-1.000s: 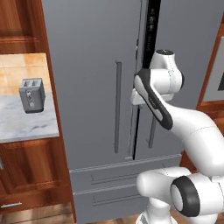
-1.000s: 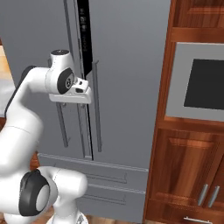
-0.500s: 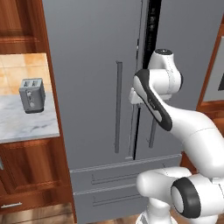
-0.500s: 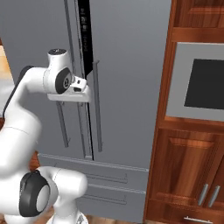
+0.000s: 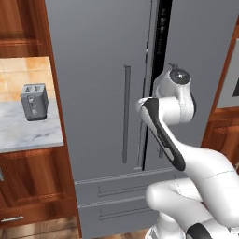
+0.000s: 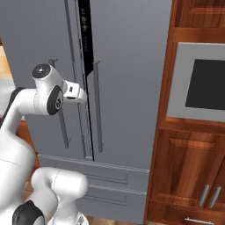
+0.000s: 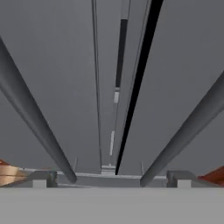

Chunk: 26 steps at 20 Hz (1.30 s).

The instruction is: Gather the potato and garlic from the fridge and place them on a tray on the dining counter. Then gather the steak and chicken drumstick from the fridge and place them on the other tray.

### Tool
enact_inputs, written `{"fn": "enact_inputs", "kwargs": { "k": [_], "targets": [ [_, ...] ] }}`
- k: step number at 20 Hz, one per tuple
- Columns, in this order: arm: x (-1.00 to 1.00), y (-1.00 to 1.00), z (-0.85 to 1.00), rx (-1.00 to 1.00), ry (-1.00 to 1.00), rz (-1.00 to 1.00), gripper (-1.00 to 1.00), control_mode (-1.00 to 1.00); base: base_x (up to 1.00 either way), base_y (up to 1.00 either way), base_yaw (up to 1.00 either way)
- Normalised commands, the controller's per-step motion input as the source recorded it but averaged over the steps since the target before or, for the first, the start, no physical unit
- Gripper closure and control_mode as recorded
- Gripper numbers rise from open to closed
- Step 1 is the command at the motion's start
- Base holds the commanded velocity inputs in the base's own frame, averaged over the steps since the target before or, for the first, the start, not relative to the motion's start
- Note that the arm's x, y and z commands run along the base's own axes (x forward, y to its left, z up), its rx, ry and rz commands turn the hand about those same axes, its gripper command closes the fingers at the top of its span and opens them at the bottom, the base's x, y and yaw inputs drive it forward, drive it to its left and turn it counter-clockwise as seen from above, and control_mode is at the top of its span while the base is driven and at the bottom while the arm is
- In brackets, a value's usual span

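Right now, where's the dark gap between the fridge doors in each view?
Left base view: fridge door gap at upper right of centre, running down from the top edge behind the arm.
Right base view: upper left, from the top edge.
Hand view: slanted dark line just right of centre.
Shared landmark: the bar handles flanking it.

arm: glossy white rounded shells | trim: black band along one link | joints: dark grey round caps, one on the top joint, one low at the base | hand: white boxy block with small dark marks | fingertips: small, grey, square-ended | cables, screws: none discernible
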Motion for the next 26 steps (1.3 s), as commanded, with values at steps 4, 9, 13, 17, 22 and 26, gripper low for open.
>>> {"fn": "enact_inputs", "kwargs": {
  "k": [4,9,13,17,22,26],
  "targets": [
    [0.00,-0.02,-0.14,0.00,-0.09,-0.01,-1.00,-1.00,0.00,0.00,0.00],
    [-0.10,-0.19,-0.01,0.00,-0.13,-0.06,-1.00,-1.00,0.00,0.00,0.00],
    [-0.13,-0.50,0.00,0.00,-0.01,0.01,-1.00,-1.00,0.00,0.00,0.00],
    [0.00,-0.45,0.00,0.01,0.00,0.02,-1.00,-1.00,0.00,0.00,0.00],
    [0.28,-0.28,-0.01,0.05,0.01,0.02,-1.00,-1.00,0.00,0.00,0.00],
    [0.56,-0.25,-0.02,0.09,0.05,0.04,-1.00,-1.00,0.00,0.00,0.00]
  ]
}}
